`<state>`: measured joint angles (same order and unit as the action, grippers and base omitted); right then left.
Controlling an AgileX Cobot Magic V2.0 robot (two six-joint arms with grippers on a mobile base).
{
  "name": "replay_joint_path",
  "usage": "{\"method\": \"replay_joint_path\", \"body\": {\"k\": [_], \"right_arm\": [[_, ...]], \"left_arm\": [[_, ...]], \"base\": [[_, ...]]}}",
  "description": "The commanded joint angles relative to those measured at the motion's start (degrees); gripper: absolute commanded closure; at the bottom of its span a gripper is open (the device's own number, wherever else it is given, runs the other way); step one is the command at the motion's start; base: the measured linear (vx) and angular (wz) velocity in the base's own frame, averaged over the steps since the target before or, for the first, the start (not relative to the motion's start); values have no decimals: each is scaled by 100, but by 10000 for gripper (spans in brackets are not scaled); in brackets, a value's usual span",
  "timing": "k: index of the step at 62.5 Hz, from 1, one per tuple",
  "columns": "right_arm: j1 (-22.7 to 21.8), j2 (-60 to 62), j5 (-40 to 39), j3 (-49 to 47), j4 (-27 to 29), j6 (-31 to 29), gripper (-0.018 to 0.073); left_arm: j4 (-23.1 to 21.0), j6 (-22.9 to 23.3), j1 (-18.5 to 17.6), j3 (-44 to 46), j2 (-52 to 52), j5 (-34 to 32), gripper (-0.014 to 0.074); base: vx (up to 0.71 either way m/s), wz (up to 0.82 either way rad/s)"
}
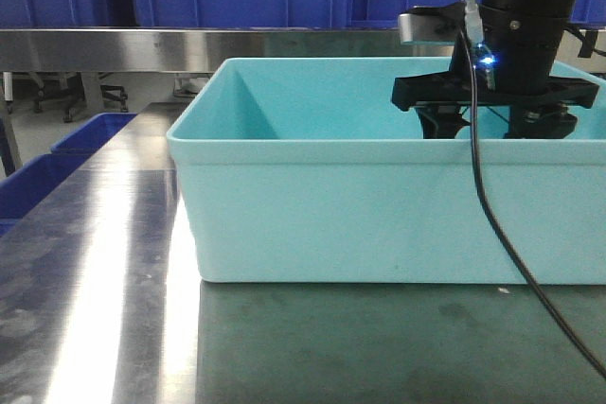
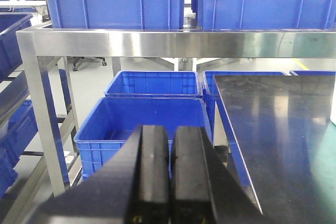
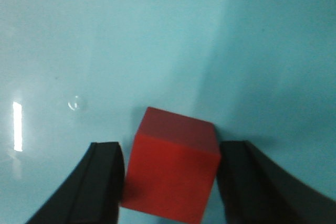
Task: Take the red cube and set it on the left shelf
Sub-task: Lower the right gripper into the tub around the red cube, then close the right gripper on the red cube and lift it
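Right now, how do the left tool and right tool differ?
The left tool has its fingers pressed together and holds nothing. The right tool has its fingers spread, flanking the red cube. The left tool faces the left shelf, away from the cube, while the right tool is down inside the turquoise tub. Whether the right tool's pads actually touch the cube is unclear. Both have black fingers.

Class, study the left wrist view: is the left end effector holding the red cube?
No, the left end effector has its fingers pressed together with nothing red between them.
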<state>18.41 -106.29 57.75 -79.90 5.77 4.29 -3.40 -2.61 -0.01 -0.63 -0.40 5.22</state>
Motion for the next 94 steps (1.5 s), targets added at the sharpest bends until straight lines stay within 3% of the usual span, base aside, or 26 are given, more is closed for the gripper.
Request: {"method": "replay_joint_path", "body": {"k": [1,6,11,29,40,51,74,94], "right_arm": [[9,299,-52,-205,-29,-4,247],[9,306,-52,-205,-29,-4,382],[9,352,-58,-205,-29,-4,438],[9,1501,-561,-198,-45,-96,436],[9,2674,-907,174,-413,-302,436],[9,4034,-1399,1169,-873,-302,436],[9,7346,-3706,4376,-897,-302,436],[9,8020,-3960,5063,-892,-302,436]], "left_arm": [[-40,32,-4,-136,-74,-445,506],[-40,32,-4,-136,-74,-445,506],[-40,32,-4,-136,-74,-445,506],[-40,32,-4,-136,-74,-445,506],[-40,32,-4,-136,-74,-445,506],[-40,32,-4,-136,-74,-445,506],[-40,32,-4,-136,-74,-445,506],[-40,32,-4,-136,-74,-445,506]], "base": [[0,0],[0,0],[0,0],[0,0],[0,0],[0,0],[0,0],[0,0]]}}
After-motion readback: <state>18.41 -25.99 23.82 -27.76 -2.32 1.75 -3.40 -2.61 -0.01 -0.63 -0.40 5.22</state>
